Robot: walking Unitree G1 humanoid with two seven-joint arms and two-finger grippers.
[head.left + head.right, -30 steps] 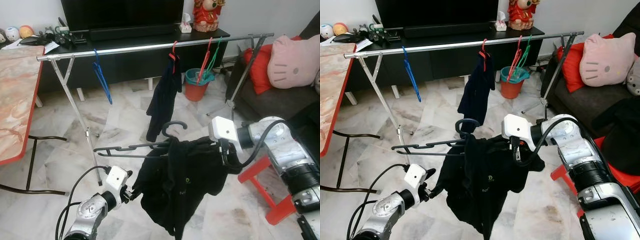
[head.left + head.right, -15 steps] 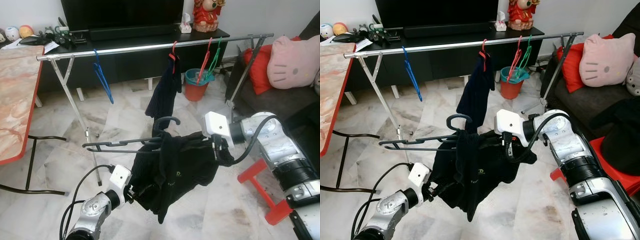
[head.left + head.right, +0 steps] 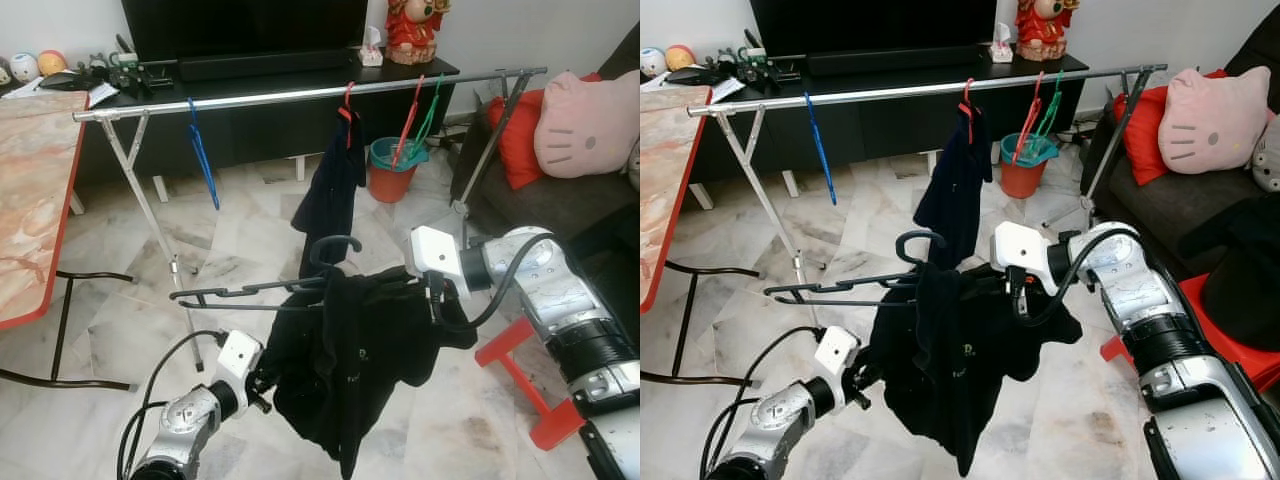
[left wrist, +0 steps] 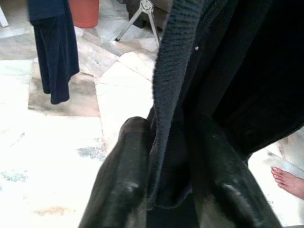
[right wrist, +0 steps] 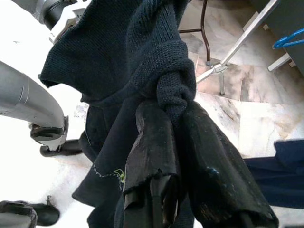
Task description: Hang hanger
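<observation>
A black hanger (image 3: 240, 293) lies nearly level in mid-air, its hook (image 3: 335, 246) pointing up, below the silver rail (image 3: 300, 93) of the drying rack. A black knitted garment (image 3: 355, 360) is draped over the hanger's right half and hangs down. My right gripper (image 5: 175, 111) is shut on the bunched garment at the hanger's right shoulder (image 3: 432, 295). Lower on the left, my left gripper (image 4: 168, 128) is open around the garment's edge (image 3: 270, 378). The hanger's right end is hidden under the cloth.
On the rail hang a blue hanger (image 3: 203, 150), a dark garment on a red hanger (image 3: 335, 185), and red and green hangers (image 3: 415, 115). A marble table (image 3: 30, 190) stands left, a sofa with a pink cushion (image 3: 590, 120) right. A red stool (image 3: 530, 380) and a person's foot (image 4: 289, 180) are nearby.
Over the second my right gripper carried the hanger a little left. The garment, bunched up half a second ago, now hangs lower again.
</observation>
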